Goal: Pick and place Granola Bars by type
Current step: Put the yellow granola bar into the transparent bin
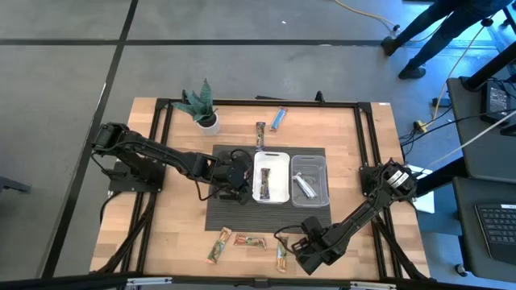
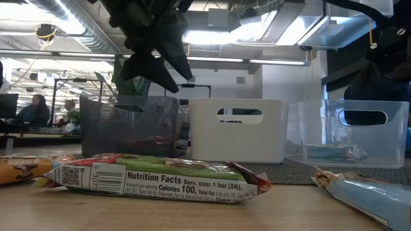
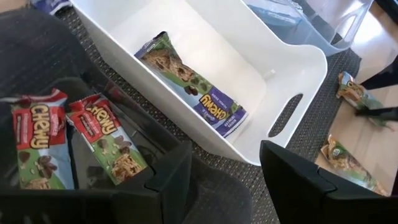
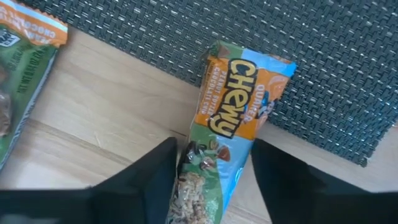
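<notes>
Straddling an orange bar (image 4: 233, 118) with the right gripper (image 4: 214, 186) near the front edge of the surface (image 1: 177, 234). One finger (image 4: 155, 180) on each side, parted to about the wrapper's width and close against its edges. Lying flat, one end of that bar on the dark mat (image 4: 323, 68), the rest on bare wood. Just beside it along the same edge, two more bars (image 1: 250, 241), well apart from the trays.

Hanging over the black tray (image 3: 37, 68) with the left gripper (image 3: 221, 186), fingers (image 3: 305, 186) half apart and holding nothing. In that tray, two red bars (image 3: 106, 146) side by side. In the white tray (image 3: 211, 43) next to it, a single purple bar (image 3: 193, 84) lying slantwise. In the clear tray (image 1: 322, 161) beyond, a silver bar (image 1: 304, 184).

Behind the trays on bare wood, a brown bar (image 1: 260, 134) and a blue bar (image 1: 279, 118), near each other but not touching. At the back left, a small plant (image 1: 201, 109).
</notes>
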